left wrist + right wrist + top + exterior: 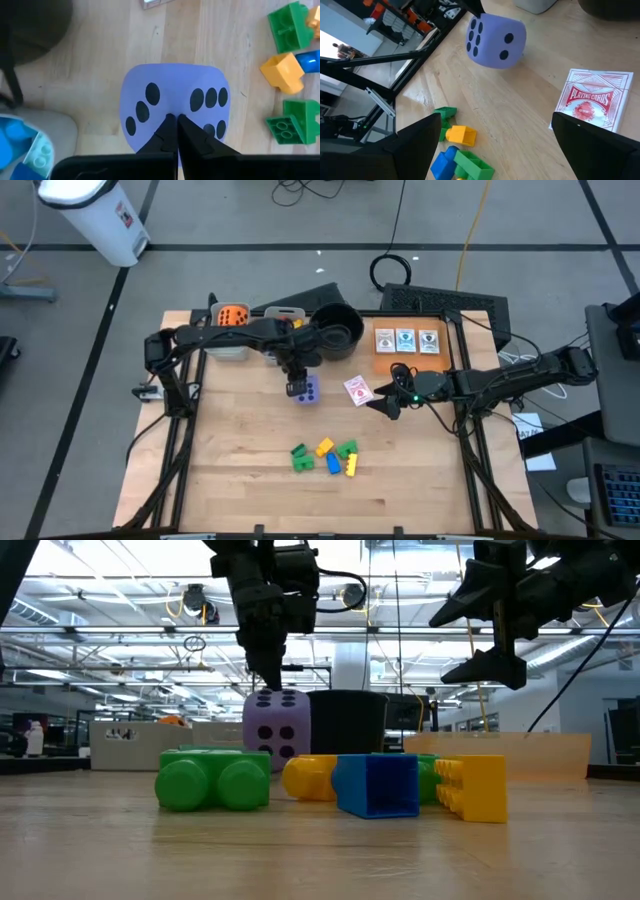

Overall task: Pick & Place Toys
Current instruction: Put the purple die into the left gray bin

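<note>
we see the left gripper (174,120) pressed together, pinching the soft top of the purple die (172,100) near the black pot (335,330), likely for lifting, while the right gripper (385,402) waits spread beside the card pack (357,390).

You are looking at two matte black, jointed arms, each ending in a two-finger gripper: the left gripper (175,131) has flat wedge-shaped fingers tapering to points, the right gripper (385,404) broad dark ones. A green light glows near the right wrist, and black cables trail along both arms.
</note>
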`<state>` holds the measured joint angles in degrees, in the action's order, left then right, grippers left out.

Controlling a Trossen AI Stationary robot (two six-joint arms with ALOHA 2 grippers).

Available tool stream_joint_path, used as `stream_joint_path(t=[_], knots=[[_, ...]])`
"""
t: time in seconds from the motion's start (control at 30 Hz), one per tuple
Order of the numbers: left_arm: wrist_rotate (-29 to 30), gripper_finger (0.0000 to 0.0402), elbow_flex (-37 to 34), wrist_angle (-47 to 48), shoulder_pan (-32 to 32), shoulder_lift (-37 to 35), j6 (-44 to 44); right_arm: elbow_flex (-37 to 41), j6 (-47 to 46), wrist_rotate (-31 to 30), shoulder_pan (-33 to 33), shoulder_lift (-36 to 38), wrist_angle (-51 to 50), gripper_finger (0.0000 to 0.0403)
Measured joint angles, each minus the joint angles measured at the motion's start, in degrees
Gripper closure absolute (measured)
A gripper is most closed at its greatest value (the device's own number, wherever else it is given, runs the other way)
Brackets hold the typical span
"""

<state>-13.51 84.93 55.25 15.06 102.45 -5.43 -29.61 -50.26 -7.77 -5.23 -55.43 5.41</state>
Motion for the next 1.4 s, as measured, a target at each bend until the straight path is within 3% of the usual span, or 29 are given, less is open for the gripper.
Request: stream_joint_path(t=[0.23,0.63,0.8,1.0,1.2,1.4], knots=[[1.19,0.0399,0.04,4.16,2.73,-5.21,0.15,0.02,0.04,0.0,0.0,0.01,-0.02,0.0028],[12.68,0.04,0.11,22.81,16.57,-22.77,1.99,0.02,0.4,-0.04,0.0,0.01,-0.02,0.0028],[11.18,0.0401,0.15,22.24,19.78,-27.54,5.28,0.02,1.41,-1.07,0.25,0.01,-0.04,0.0028],[10.05,0.0394,0.15,18.02,19.23,-27.89,9.61,0.01,1.46,-1.18,1.32,0.01,0.17,0.0028],[7.89,0.0343,0.04,15.2,17.54,-26.51,10.76,0.02,1.53,-1.12,1.49,0.01,0.16,0.0028],[-0.18,0.0233,-0.88,9.75,11.36,-26.55,12.13,0.02,3.29,-1.16,1.49,0.01,0.15,0.0028]])
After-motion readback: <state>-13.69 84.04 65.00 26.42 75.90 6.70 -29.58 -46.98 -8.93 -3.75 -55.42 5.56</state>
